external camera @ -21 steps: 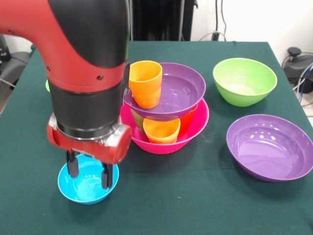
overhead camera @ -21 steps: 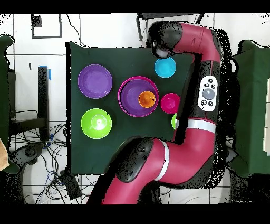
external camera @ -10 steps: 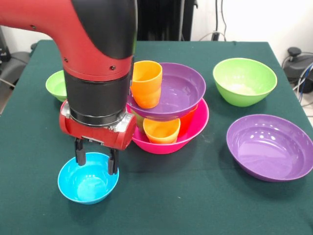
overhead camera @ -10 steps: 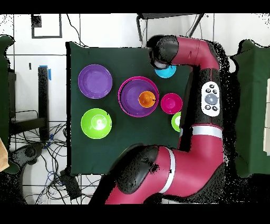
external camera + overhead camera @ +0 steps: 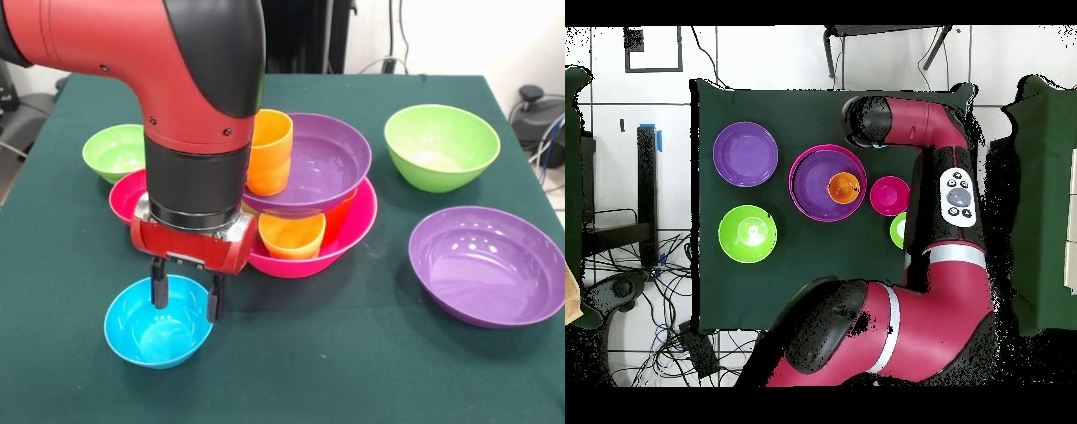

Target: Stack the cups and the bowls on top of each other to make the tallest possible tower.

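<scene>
Gripper (image 5: 187,293) hangs over the far rim of the blue bowl (image 5: 159,329), fingers spread, one inside the bowl and one outside it near the rim; contact not clear from here. Bowl sits on the desk (image 5: 353,371) just in front of the tower (image 5: 305,190): hot-pink bowl (image 5: 353,231) as base, cups inside it, a purple bowl (image 5: 322,163) on top with an orange cup (image 5: 269,150) in it. The blue bowl is probably light, stiff, glossy plastic and slippery; pinch the thin rim wall. Spare purple bowl (image 5: 487,265), two light-green bowls, and a pink bowl (image 5: 125,194) lie loose. Dark green cloth surface; white tiled floor with cables around.
</scene>
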